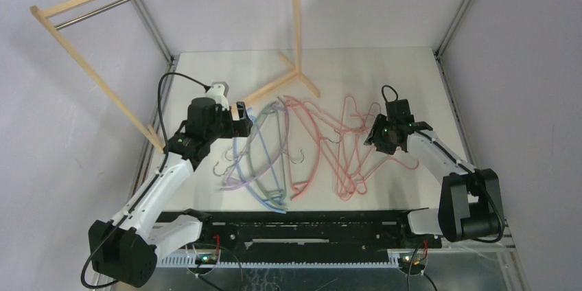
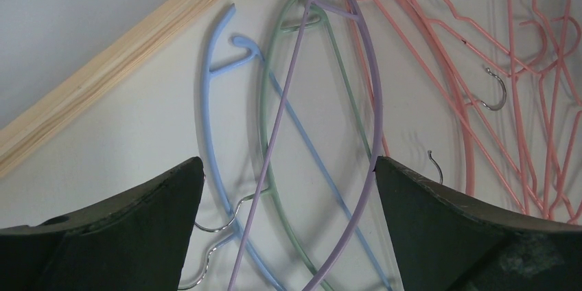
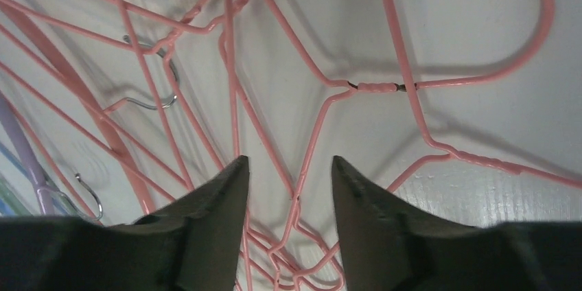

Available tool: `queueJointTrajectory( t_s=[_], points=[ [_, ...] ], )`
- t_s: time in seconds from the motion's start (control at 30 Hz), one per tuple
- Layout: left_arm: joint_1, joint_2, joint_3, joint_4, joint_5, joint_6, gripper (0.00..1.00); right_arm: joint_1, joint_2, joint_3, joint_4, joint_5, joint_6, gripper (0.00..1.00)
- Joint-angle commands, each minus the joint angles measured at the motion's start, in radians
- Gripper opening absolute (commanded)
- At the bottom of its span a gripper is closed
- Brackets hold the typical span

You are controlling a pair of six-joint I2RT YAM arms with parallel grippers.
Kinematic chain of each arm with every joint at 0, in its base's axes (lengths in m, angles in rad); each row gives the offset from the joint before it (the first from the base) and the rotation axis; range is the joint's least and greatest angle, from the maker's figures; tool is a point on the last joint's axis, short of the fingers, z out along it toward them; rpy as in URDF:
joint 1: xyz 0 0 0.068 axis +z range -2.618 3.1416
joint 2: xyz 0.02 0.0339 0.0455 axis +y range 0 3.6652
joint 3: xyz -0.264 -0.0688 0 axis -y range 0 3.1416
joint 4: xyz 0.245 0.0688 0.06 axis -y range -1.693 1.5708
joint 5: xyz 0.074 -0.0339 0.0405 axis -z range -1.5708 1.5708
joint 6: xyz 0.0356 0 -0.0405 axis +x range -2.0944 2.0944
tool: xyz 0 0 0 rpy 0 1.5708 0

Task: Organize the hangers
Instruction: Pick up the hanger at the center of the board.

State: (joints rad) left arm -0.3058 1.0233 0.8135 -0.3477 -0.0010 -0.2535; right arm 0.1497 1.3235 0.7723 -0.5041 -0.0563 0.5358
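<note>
On the white table (image 1: 384, 71), the hangers (image 1: 316, 154) lie in a tangled heap between my arms. I see the left gripper (image 2: 288, 174) spread wide above the lilac, green and blue ones. The right gripper (image 3: 288, 167) is half spread above a pink wire (image 3: 309, 160), not pinching it.

left gripper (image 2: 289, 167) spread wide, right gripper (image 3: 289, 164) partly spread

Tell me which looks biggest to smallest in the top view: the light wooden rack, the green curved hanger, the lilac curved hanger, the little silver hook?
1. light wooden rack: biggest.
2. green curved hanger and lilac curved hanger: look alike, so tied.
3. little silver hook: smallest.
</note>
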Motion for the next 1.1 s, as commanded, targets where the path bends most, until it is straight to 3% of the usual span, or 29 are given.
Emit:
queueJointTrajectory(
  t_s=[0.0, 0.2, 0.43, 1.07],
  points=[
    [-0.005, -0.030, 0.018, 0.015, -0.019, 0.019, 1.00, 0.012, 0.057, 0.084, 0.021, 0.015, 0.027, 0.51],
    [-0.005, -0.046, 0.015, 0.001, -0.030, 0.022, 1.00, -0.021, 0.040, 0.102, -0.126, 0.116, 0.105, 0.46],
    [-0.005, -0.035, -0.006, 0.038, -0.023, 0.006, 1.00, -0.054, -0.093, 0.029, -0.206, 0.208, 0.149, 0.54],
    [-0.005, -0.008, -0.012, 0.060, 0.002, -0.022, 1.00, -0.081, 0.141, 0.000, -0.104, 0.206, 0.186, 0.49]
  ],
)
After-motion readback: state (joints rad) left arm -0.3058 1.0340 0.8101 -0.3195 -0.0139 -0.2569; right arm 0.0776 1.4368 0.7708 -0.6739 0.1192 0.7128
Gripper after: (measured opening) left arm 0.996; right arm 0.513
